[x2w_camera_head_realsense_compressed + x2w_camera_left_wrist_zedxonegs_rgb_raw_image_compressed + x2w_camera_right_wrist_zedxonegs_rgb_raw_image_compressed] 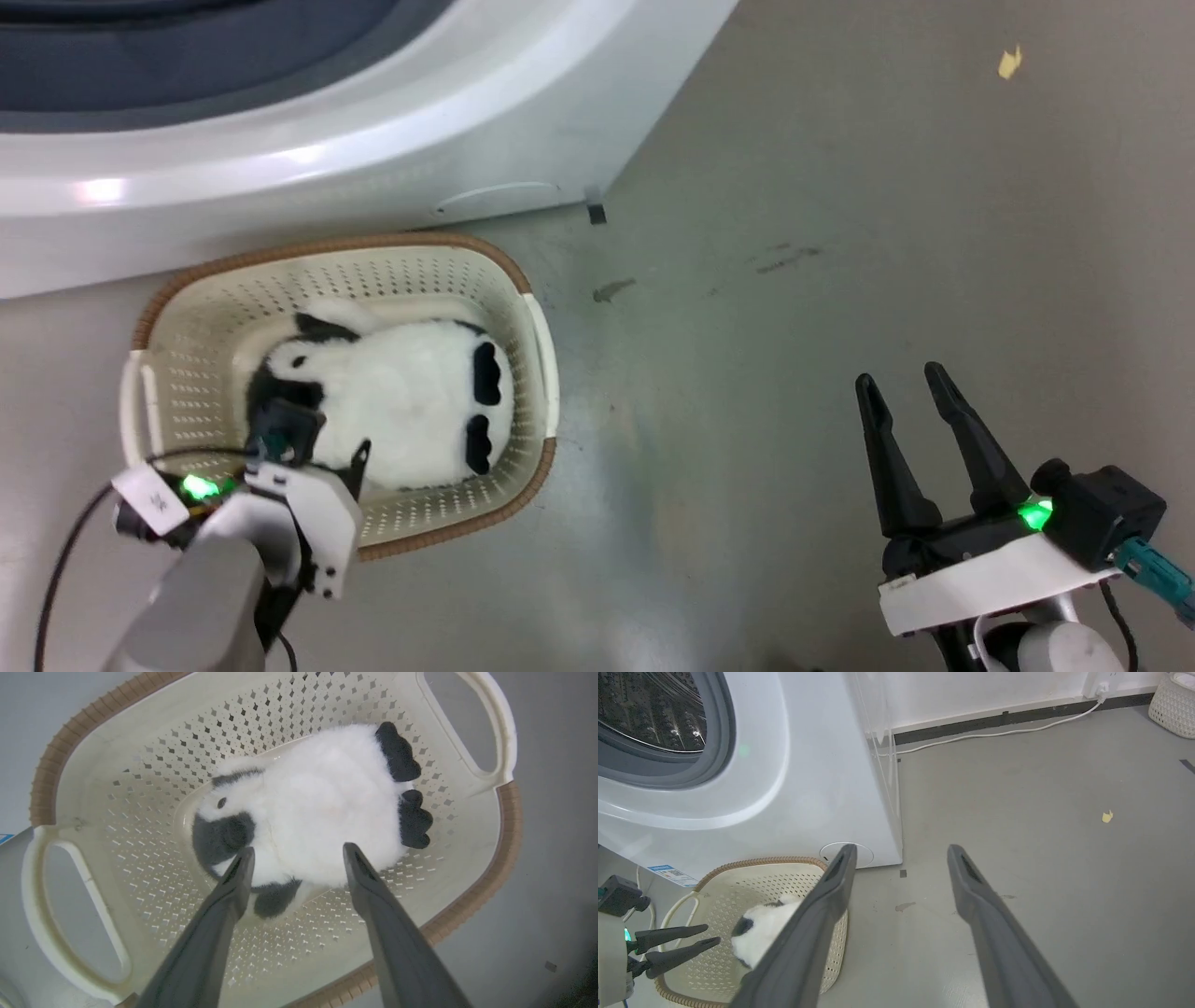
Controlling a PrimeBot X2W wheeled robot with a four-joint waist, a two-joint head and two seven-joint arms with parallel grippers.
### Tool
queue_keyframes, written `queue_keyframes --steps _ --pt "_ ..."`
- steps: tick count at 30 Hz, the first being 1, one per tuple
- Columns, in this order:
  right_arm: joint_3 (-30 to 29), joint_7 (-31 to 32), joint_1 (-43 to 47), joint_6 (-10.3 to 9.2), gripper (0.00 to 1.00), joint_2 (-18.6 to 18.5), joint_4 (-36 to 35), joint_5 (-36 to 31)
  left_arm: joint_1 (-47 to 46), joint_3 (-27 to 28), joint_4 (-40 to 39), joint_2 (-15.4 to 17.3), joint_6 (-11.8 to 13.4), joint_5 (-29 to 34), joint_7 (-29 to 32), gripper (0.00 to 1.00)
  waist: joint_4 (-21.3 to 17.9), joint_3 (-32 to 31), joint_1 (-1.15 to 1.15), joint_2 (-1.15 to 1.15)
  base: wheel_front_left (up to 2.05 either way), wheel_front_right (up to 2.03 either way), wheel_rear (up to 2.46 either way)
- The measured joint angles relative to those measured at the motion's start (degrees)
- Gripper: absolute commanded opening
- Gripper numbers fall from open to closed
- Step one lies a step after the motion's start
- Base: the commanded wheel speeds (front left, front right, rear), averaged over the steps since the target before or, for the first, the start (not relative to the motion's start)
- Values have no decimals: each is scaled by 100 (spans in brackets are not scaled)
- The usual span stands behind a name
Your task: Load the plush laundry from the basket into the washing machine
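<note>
The plush laundry is lying in the middle of the basket, covering most of its floor. The left pincer is hanging just over the toy with its two fingers apart, one by a black patch and one over the white belly. I cannot tell if the tips are touching the fur. To do this step well, I think the pincer should be going down deep into the fluff and squeezing the fat middle, not a thin ear or foot that could slip out. It should be keeping off the basket wall, so the basket is not coming up too. The right pincer is waiting with fingers apart over the bare floor, well apart from the basket. The washing machine is standing just behind the basket, its round mouth showing the shiny drum, so it looks open. The basket rim is sitting between toy and machine, so the lift should be clearing it. A small yellow scrap and a white cable are lying far off, not getting in the way
</note>
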Motion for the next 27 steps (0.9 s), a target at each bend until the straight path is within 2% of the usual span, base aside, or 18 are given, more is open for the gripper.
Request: queue_keyframes --steps 16,27 --pt "260 -191 -164 -1 100 0 3 491 -1049 -872 702 452 -98 -169 504 100 -479 763 0 0 0 0 0" --pt "423 -311 -241 -1 100 0 3 710 -1594 -1221 1194 660 -44 -433 538 100 -798 1280 0 0 0 0 0"
